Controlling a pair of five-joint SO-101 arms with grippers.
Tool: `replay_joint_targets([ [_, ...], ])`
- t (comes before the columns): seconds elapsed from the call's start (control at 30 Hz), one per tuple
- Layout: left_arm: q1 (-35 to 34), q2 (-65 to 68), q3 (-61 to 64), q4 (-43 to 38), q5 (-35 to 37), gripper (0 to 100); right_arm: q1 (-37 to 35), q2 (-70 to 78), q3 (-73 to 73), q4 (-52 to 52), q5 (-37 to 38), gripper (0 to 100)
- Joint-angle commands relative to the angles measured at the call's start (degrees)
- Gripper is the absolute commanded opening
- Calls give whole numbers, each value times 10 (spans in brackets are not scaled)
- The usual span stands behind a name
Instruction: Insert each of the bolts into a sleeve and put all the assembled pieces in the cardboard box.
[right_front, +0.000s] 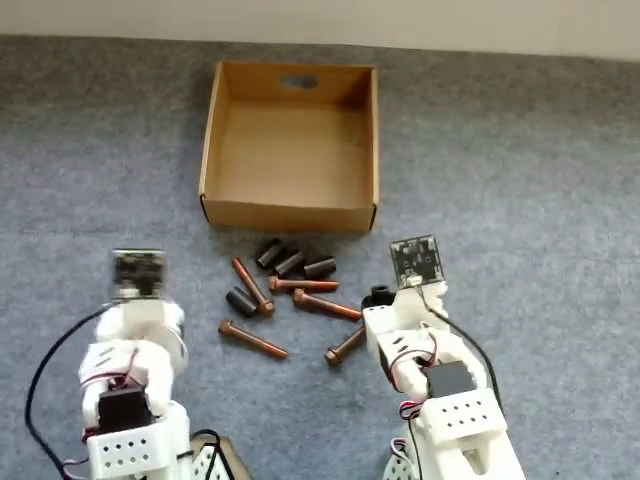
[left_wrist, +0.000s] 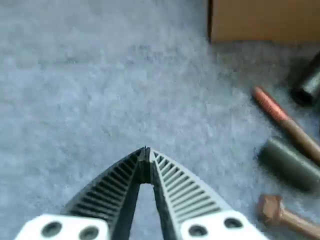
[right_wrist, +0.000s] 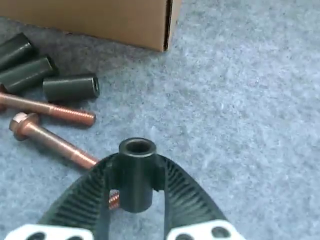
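Note:
The open cardboard box (right_front: 290, 150) stands at the back centre. In front of it several copper bolts (right_front: 253, 339) and black sleeves (right_front: 290, 264) lie loose on the grey carpet. My right gripper (right_wrist: 135, 165) is shut on one black sleeve (right_wrist: 136, 175), held low just right of the pile with its bore facing up; from above that sleeve (right_front: 380, 296) sits at the arm's tip. My left gripper (left_wrist: 145, 152) is shut on nothing, over bare carpet left of the pile. Beside it lie two bolts (left_wrist: 285, 125) and two sleeves (left_wrist: 290, 162).
Three sleeves (right_wrist: 70, 87) and two bolts (right_wrist: 50, 107) lie between the right gripper and the box wall (right_wrist: 100, 20). A box corner (left_wrist: 265, 20) sits beyond the left gripper. Open carpet (right_front: 520, 200) spreads to both sides of the box.

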Motion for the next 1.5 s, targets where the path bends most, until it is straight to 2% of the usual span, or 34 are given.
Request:
replay_joint_targets([
  [0.0,-108,-2,5,-168,1,14,-2,-9,-4,-10,-5,6],
  [0.13,-201,-2,2,-274,5,14,-2,-9,-4,-10,-5,6],
  [0.23,-228,-2,0,-316,5,14,-2,-9,-4,-10,-5,6],
  [0.3,-232,-2,-27,-313,5,14,-2,-9,-4,-10,-5,6],
  [0.37,-233,-2,-80,-262,4,14,-2,-9,-4,-10,-5,6],
  [0.47,-216,-2,-204,-144,16,14,-2,-9,-4,-10,-5,6],
  [0.57,-165,-2,-320,-55,39,14,-3,-9,-4,-8,-5,6],
  [0.7,-88,15,-407,30,19,14,-3,-9,-4,-7,-5,6],
  [0.87,-53,139,-329,45,-55,18,-3,-9,-4,-7,-5,6],
  [0.93,-35,212,-299,33,-89,52,-3,-9,-4,-7,-5,6],
  [1.0,-28,287,-291,18,-87,102,-4,-9,-4,-7,-5,6],
  [1.07,-28,350,-291,9,-45,136,-4,-9,-3,-7,-5,6],
  [1.23,-25,427,-286,12,144,157,-4,-9,-3,-7,-5,6],
  [1.37,7,436,-277,74,295,158,-4,-9,-3,-7,-5,6],
  [1.47,80,439,-266,104,316,159,-4,-9,-3,-7,-5,6],
])
